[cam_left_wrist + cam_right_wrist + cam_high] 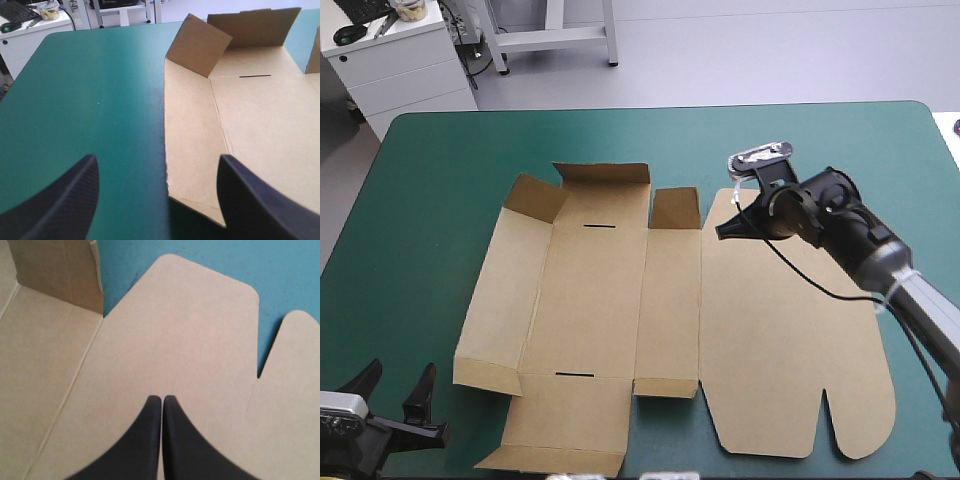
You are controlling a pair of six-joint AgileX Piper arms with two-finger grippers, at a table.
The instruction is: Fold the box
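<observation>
High view: the box (pixel 620 320) lies unfolded on the counter (pixel 430 180) with only its far flaps and a corner tab standing, and the lid is flat beneath the right tool (pixel 725 232). That tool is pressed together into one point over the lid's far end; whether it touches the board I cannot tell. At the near corner the left tool (pixel 157 159) is spread, the side wall's end just ahead between its fingers (pixel 65 200). My worry is that nothing pins the sheet firmly, so a low push there could slide the whole box instead of lifting the wall, and the raised flaps could spring back.
</observation>
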